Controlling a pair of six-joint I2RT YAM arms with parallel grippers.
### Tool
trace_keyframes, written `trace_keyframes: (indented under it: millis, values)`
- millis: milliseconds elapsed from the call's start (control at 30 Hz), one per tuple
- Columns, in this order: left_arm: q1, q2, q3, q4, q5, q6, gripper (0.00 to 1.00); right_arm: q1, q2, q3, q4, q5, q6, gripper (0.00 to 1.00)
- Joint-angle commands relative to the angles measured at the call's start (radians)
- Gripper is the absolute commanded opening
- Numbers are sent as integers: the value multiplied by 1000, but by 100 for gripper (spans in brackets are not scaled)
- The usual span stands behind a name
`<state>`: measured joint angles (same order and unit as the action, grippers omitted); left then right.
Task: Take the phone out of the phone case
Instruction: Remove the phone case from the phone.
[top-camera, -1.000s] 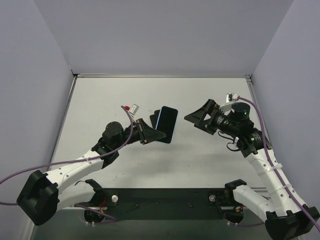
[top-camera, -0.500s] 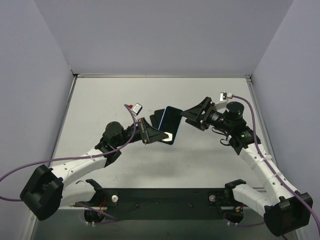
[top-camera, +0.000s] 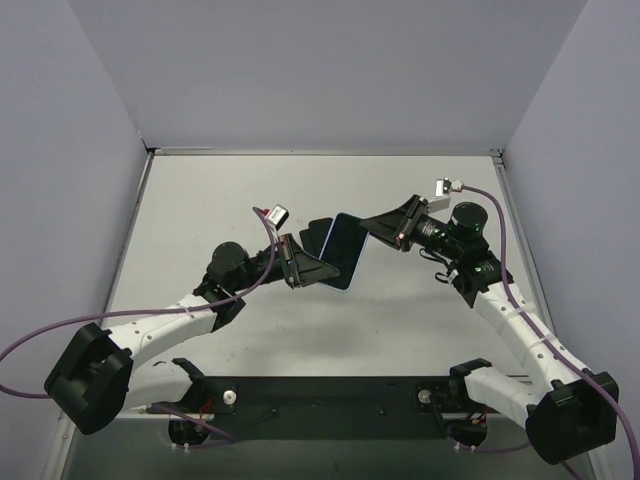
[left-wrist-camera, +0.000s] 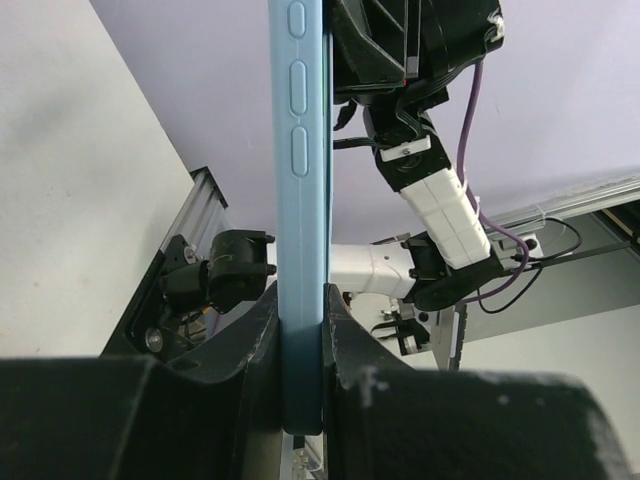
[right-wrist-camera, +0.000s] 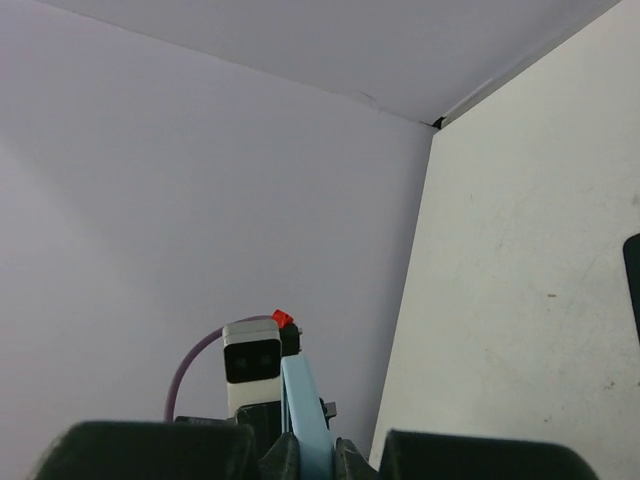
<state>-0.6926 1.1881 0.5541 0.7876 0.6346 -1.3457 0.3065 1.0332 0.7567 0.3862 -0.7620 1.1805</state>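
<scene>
The white tabletop (top-camera: 200, 210) lies under me. My left arm (top-camera: 170, 322) and right arm (top-camera: 510, 320) reach toward each other above its middle. Between them I hold the light-blue rubbery phone case (left-wrist-camera: 300, 200) up off the surface, roughly flat, with the black slab phone (top-camera: 345, 248) seated inside. My left gripper (left-wrist-camera: 300, 320) is clenched on one end, a finger (left-wrist-camera: 250, 340) against each face. My right gripper (right-wrist-camera: 310, 455) grasps the opposite end, its fingers (right-wrist-camera: 275, 450) pinching the thin blue rim.
</scene>
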Motion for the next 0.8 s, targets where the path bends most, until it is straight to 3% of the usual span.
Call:
trace_keyframes:
  millis: [0, 133, 200, 233, 400, 567, 767]
  values:
    - [-4, 2, 58, 188, 46, -4, 0, -7, -21, -22, 101, 13, 88, 0]
    - [-4, 1, 56, 211, 50, 11, 0, -10, -33, -77, 248, 41, 254, 0]
    - [-4, 11, 53, 240, 59, 35, 0, -12, -12, -124, 481, 50, 376, 0]
    - [-4, 19, 49, 292, 66, 39, 0, -10, 23, -132, 553, 55, 490, 0]
    - [5, 106, -5, 583, 74, 1, 0, 0, 134, -137, 922, 118, 750, 0]
    - [1, 194, 13, 837, 77, -64, 0, 48, 270, -123, 1233, 303, 976, 0]
    - [-4, 217, 64, 875, 97, -72, 0, 144, 340, -59, 1276, 387, 1044, 0]
